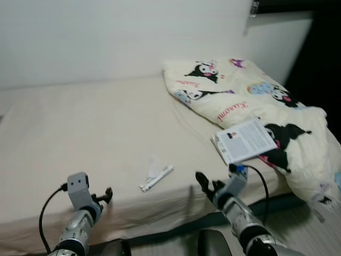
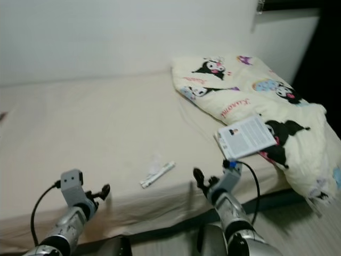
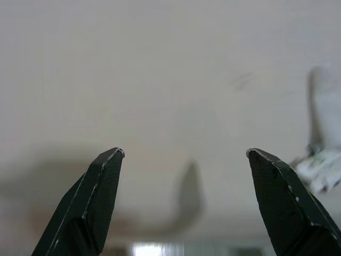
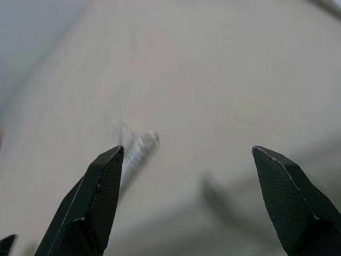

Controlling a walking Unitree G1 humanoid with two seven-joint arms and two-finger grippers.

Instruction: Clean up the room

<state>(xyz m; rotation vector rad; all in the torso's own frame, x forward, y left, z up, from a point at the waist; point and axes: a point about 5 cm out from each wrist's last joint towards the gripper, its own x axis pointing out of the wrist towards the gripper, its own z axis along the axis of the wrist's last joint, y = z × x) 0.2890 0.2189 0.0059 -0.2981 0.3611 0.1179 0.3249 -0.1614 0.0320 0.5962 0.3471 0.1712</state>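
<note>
Both claws sit wide open with nothing in them, left claw (image 1: 105,195) and right claw (image 1: 205,184) low at the bed's (image 1: 80,128) near edge, arms reaching forward. The wrapper (image 1: 156,178) lies between them on the sheet, booklet (image 1: 246,140) on the blanket (image 1: 250,101). Looks like tidying has barely started
</note>
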